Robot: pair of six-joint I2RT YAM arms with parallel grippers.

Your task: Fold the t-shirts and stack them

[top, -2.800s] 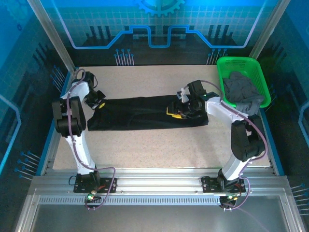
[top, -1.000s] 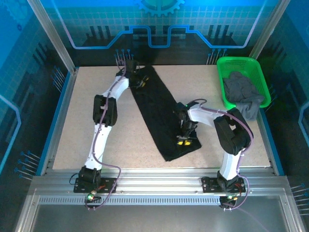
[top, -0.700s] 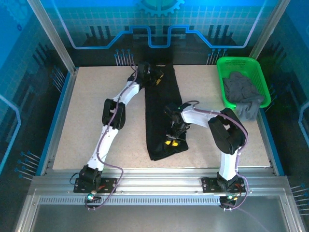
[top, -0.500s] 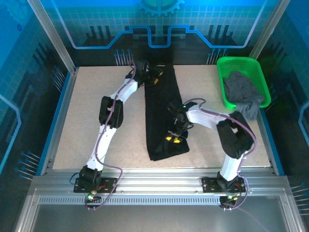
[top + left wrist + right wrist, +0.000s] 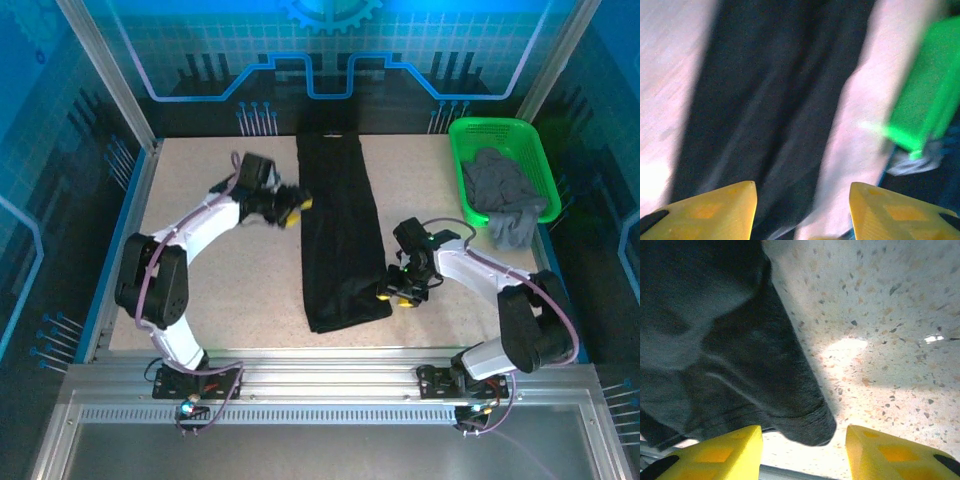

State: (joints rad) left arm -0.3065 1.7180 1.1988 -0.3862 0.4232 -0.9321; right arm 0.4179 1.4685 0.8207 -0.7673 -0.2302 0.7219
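Black t-shirt [image 5: 335, 235] has the left gripper [image 5: 290, 207] just beside its 9 o'clock edge, fingers apart, nothing btwn them; wrist cam agrees [image 5: 802, 197]. Shirt is a long folded strip on the table [image 5: 220, 290], centre, running 12 to 6 o'clock. Right gripper [image 5: 400, 297] sits at the strip's 4 o'clock corner, jaws wide, holding nothing; wrist cam shows the hem corner [image 5: 810, 427] just ahead, not pinched. Grey t-shirt [image 5: 505, 190] is bunched in the green basket [image 5: 490, 125] at 2 o'clock, part hanging over the near rim.
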